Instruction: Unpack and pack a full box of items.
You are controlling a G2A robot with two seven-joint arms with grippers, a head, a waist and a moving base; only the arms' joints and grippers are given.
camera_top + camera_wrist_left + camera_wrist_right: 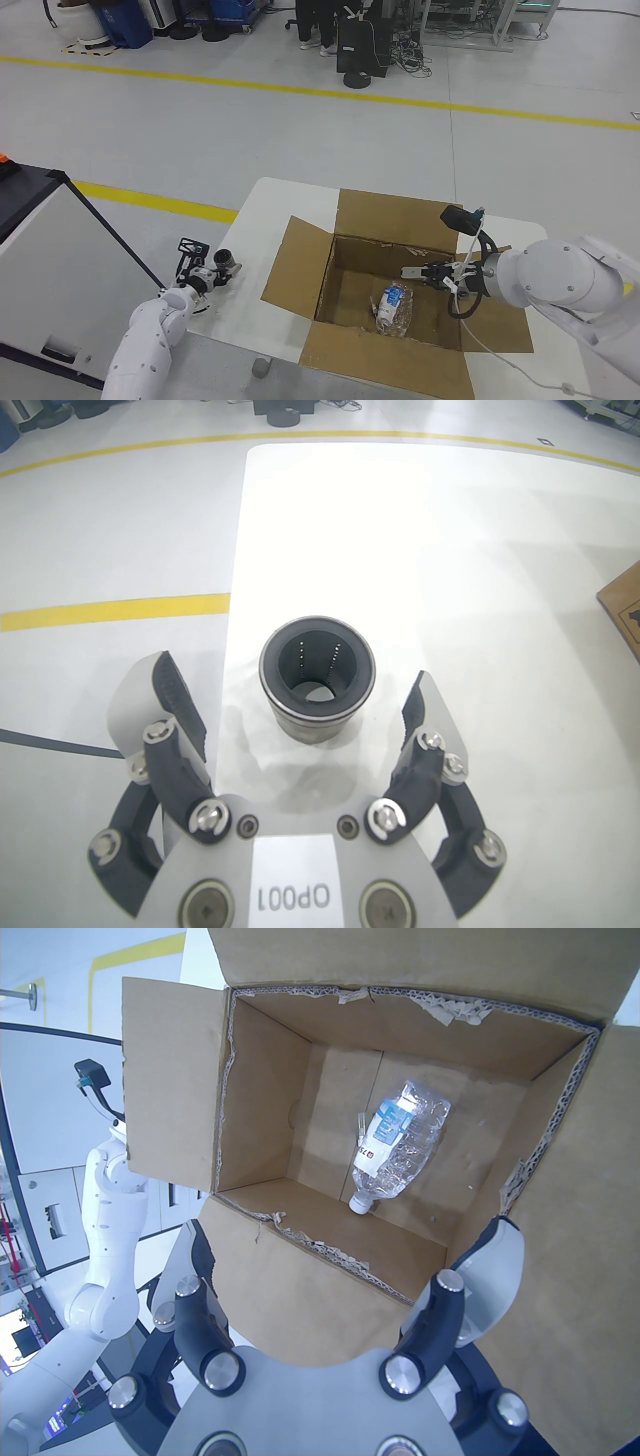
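Your left gripper gapes empty, fingers either side of the upright bearing at the table's left edge, not touching. Your right gripper hangs wide open, empty, over the box; a bottle lies inside.

We see a white table with rounded corners. An open cardboard box sits on its middle and right part, all four flaps spread outward. Near the table's left edge, well apart from the box, a short metal sleeve, a linear bearing, we think, stands upright on one end.
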